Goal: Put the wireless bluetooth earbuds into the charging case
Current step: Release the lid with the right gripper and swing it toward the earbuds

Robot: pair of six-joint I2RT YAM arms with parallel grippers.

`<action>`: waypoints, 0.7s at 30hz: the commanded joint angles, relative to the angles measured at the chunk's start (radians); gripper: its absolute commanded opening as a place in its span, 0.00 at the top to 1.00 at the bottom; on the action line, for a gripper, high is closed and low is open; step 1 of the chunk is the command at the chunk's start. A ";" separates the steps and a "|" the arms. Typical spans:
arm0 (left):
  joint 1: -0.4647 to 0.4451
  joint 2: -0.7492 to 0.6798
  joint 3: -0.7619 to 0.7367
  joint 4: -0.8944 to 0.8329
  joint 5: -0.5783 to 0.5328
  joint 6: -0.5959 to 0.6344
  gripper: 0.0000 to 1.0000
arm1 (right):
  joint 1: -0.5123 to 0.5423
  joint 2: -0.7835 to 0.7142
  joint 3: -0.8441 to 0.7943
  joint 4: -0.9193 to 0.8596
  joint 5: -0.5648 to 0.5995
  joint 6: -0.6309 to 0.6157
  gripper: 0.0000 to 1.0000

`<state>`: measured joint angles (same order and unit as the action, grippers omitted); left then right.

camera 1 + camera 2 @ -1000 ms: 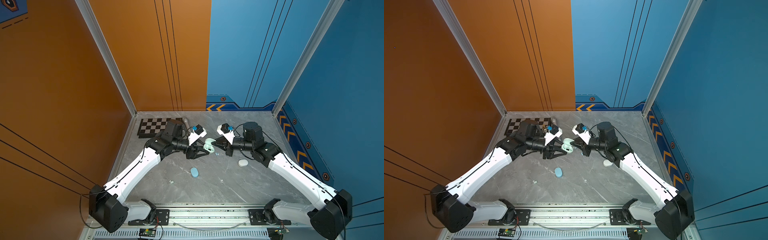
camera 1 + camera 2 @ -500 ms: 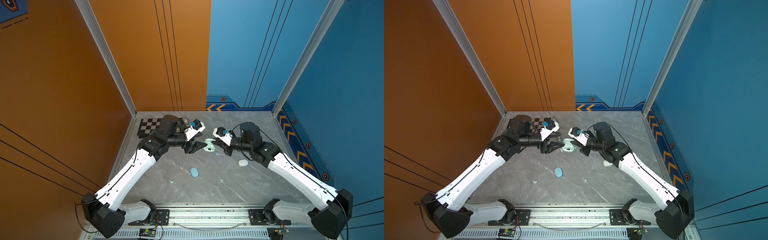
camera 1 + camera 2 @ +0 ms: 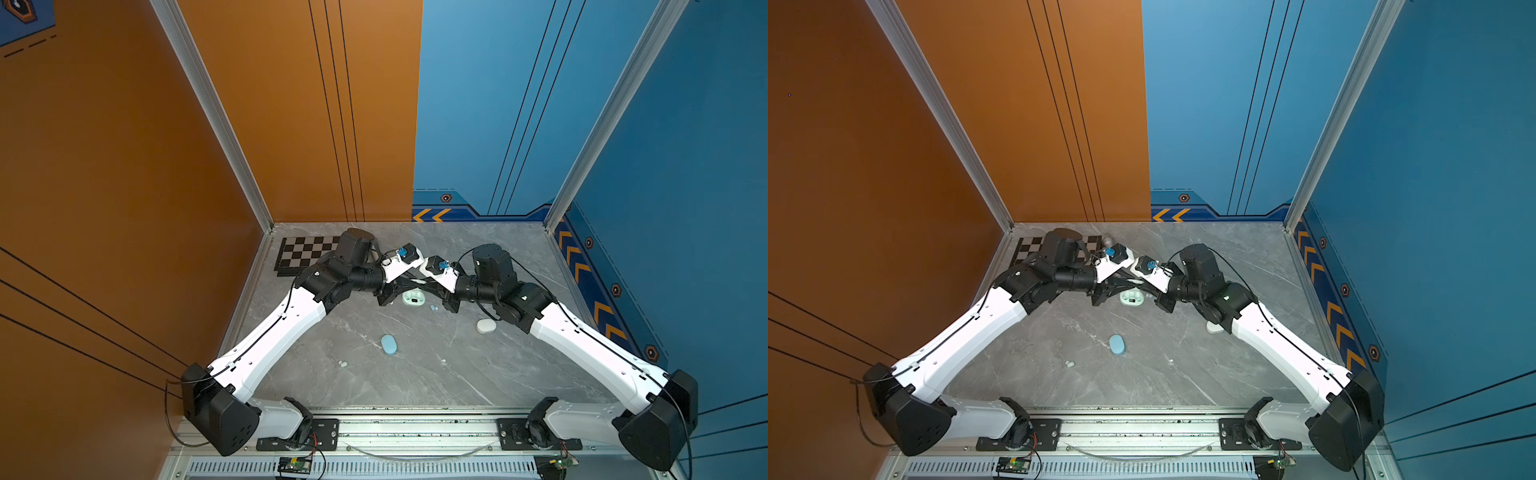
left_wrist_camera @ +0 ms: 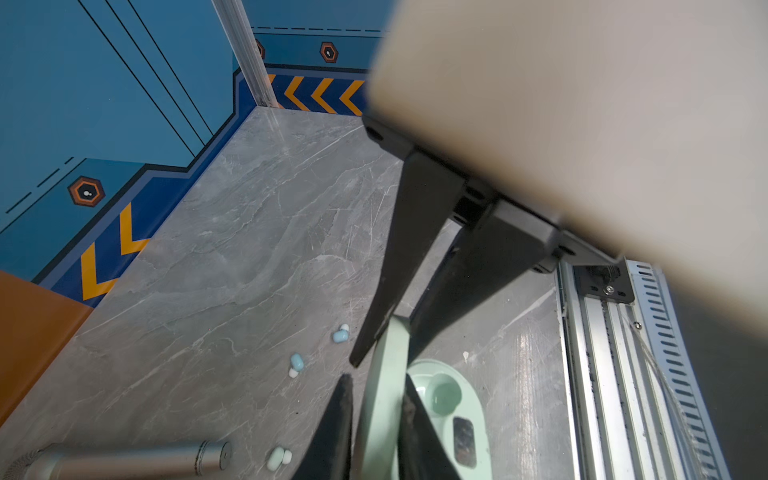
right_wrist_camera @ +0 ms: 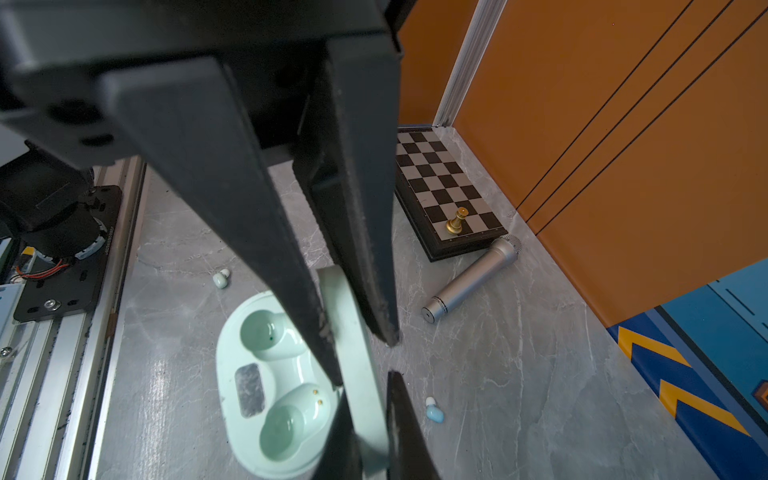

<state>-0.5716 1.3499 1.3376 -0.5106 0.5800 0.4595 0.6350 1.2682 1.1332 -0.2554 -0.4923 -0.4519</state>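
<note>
1. The left gripper [image 4: 376, 386] and the right gripper [image 5: 368, 390] are meeting over the grey marble tabletop [image 3: 415, 374]. Each is pinching an opposite end of the upright lid [image 5: 347, 307] of the open mint-green oval plastic charging case [image 3: 413, 298].
2. Both sets of jaws are standing narrow, pressing the thin lid from either face.
3. The case's base is hanging in the air above the marble, with its two round wells [image 5: 270, 332] sitting empty.
4. Two tiny pale blue plastic earbuds [image 4: 340, 334] are lying loose on the table just beside the case, on the lid's outer side.
5. A tiny pale mint plastic earbud [image 4: 278, 458] is resting just beside the end of a silver metal microphone [image 5: 473, 278]. Another mint bud [image 5: 221, 279] is lying near the case on its open side.
6. A closed pale blue pebble-shaped case [image 3: 389, 345] and a closed white pebble-shaped case [image 3: 486, 326] are sitting well apart from the grippers.
7. A black-and-silver chessboard [image 3: 305, 255] is lying in the back corner, carrying a gold chess piece [image 5: 457, 222].
</note>
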 commanded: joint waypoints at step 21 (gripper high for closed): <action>0.235 -0.096 0.053 -0.046 -0.047 -0.268 1.00 | -0.189 0.055 0.083 0.004 0.116 0.796 0.72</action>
<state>-0.3752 1.2896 1.3617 -0.5411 0.5270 0.2790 0.4419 1.2652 1.1709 -0.1322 -0.4358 0.2028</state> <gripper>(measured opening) 0.111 0.282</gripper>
